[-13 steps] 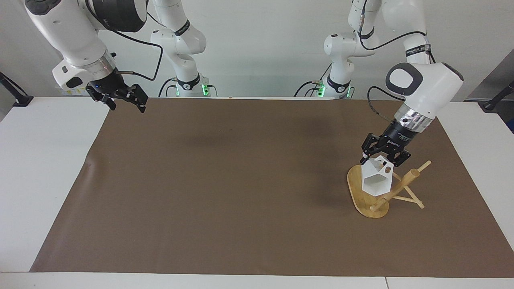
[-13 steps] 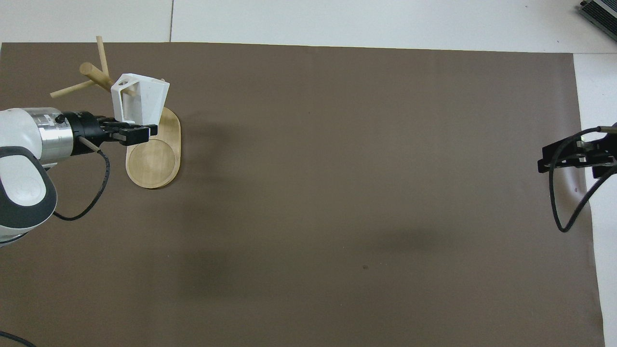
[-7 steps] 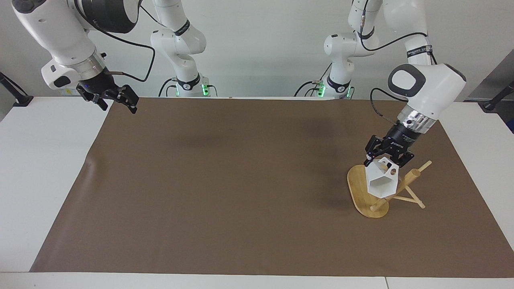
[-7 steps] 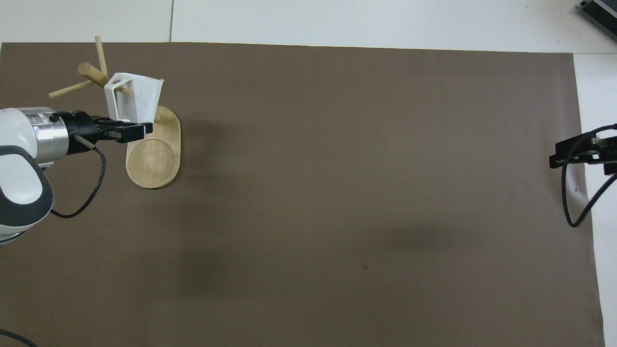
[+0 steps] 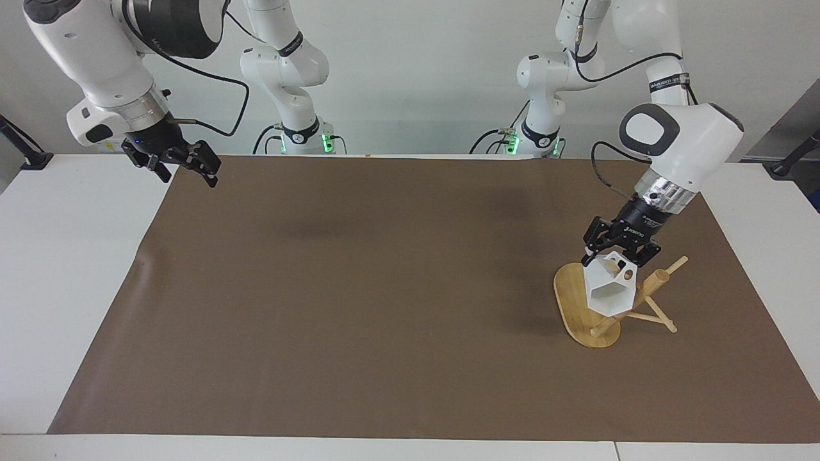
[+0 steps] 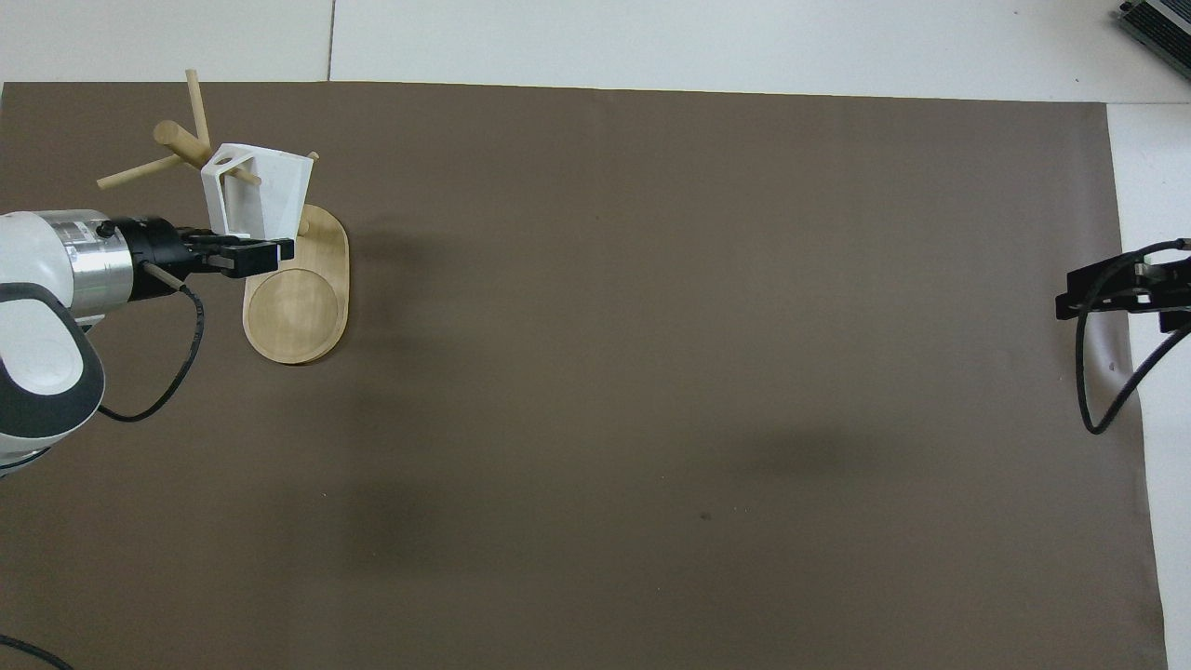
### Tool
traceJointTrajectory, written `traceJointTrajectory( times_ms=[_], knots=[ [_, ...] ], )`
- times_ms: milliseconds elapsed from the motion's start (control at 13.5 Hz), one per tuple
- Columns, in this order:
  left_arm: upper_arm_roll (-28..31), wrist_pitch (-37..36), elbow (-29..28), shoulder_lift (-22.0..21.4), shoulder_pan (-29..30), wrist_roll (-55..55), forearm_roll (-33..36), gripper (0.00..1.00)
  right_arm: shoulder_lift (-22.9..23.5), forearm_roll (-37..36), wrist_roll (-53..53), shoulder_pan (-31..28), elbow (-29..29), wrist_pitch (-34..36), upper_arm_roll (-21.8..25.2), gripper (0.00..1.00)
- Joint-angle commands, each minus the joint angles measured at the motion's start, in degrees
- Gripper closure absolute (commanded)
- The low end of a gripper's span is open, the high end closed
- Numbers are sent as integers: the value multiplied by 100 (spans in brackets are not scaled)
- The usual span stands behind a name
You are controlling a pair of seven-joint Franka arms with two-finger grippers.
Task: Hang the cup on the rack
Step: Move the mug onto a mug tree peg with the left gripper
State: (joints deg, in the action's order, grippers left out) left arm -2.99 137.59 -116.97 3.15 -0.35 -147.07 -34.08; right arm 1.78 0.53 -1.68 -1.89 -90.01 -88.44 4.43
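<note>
The white faceted cup (image 5: pixel 610 293) hangs tilted over the bamboo rack (image 5: pixel 570 301), mouth turned away from the robots. My left gripper (image 5: pixel 614 255) is shut on the cup's base end from above. In the overhead view a thin peg passes through the handle of the cup (image 6: pixel 265 191), close to the thick post (image 6: pixel 181 144). There my left gripper (image 6: pixel 265 251) reaches in over the rack's oval base (image 6: pixel 298 312). My right gripper (image 5: pixel 187 170) hangs open and empty in the air over the mat's corner at the right arm's end, where that arm waits; the overhead view shows the right gripper (image 6: pixel 1112 296) at its edge.
A brown mat (image 5: pixel 384 288) covers most of the white table (image 5: pixel 70 256). The rack stands at the left arm's end of the mat, its pegs (image 5: pixel 663 323) sticking out to the sides. Nothing else lies on the mat.
My left gripper has carried the cup a little toward the rack's post, so the peg sits deeper in the handle. The right gripper has drawn back slightly toward its table end.
</note>
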Motion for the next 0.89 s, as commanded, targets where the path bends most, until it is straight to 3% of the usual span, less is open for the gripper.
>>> traceJointTrajectory(
  times_ms=[0,74,445,520,594,817],
  knots=[
    [-36,83,-98,-51,52,-23,-54,88,-161,-44,54,-13,-201,-155,40,0],
    [-35,66,-89,-51,61,-14,-54,72,-161,-44,45,-13,-201,-182,57,0],
    [-35,48,-89,-51,96,12,-46,58,-161,-53,150,-13,-201,-235,57,0],
    [-35,48,-89,-51,105,3,-46,41,-152,-53,194,-13,-193,-235,57,0],
    [-35,39,-89,-51,105,3,-46,35,-152,-53,307,-13,-193,-287,57,0],
    [-35,31,-89,-51,96,30,-37,31,-152,-53,388,-13,-193,-358,49,0]
  ],
)
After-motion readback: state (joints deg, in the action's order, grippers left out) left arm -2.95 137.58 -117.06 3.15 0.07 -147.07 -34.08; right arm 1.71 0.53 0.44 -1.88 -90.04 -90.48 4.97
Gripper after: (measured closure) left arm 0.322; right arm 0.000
